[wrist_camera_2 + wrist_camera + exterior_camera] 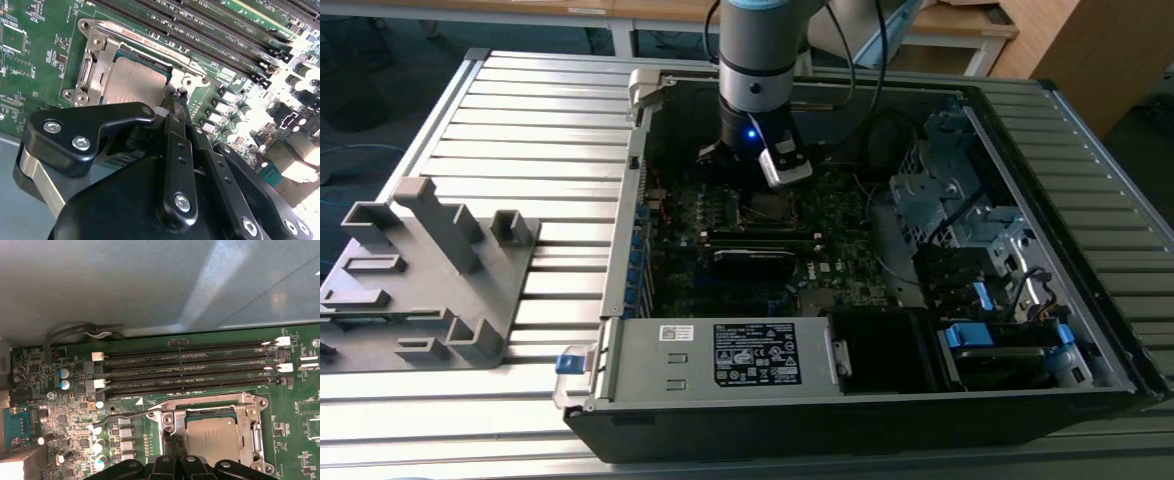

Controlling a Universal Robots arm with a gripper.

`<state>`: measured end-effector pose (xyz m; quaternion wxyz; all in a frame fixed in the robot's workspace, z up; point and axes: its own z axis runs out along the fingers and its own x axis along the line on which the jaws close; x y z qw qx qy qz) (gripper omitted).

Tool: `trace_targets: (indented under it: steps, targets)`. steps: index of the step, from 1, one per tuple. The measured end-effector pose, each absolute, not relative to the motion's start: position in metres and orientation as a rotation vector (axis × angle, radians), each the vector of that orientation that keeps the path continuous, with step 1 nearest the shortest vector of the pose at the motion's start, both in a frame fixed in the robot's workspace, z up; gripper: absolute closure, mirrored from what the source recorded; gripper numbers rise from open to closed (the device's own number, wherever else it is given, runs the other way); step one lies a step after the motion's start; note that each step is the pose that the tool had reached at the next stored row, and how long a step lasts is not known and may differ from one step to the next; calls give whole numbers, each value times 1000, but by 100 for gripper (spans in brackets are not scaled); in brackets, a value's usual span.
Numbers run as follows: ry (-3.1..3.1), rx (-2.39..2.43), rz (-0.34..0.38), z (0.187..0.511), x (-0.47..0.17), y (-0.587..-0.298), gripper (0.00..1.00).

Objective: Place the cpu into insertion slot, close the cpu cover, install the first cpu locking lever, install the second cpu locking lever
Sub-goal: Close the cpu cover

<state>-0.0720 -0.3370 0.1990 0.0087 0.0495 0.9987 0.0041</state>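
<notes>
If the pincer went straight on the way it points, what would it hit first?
Probably the cpu cover, at its rim beside the seated cpu; the pincer points at that edge. Depth is unclear; it may already touch.

Even daylight brightens the ribbed counter [520, 110] in the exterior view, leaving the inside of the computer case [854, 425] shadowed. Glare bleaches one edge of the motherboard [45, 70] in the second wrist view; a pale reflected streak crosses the case wall [150, 285] in the first wrist view.
</notes>
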Motion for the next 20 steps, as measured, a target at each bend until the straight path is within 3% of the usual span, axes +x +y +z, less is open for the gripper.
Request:
trace_targets:
  steps: [20]
  targets:
    - [3120, 155, 13, 210, -72, -337, 89]
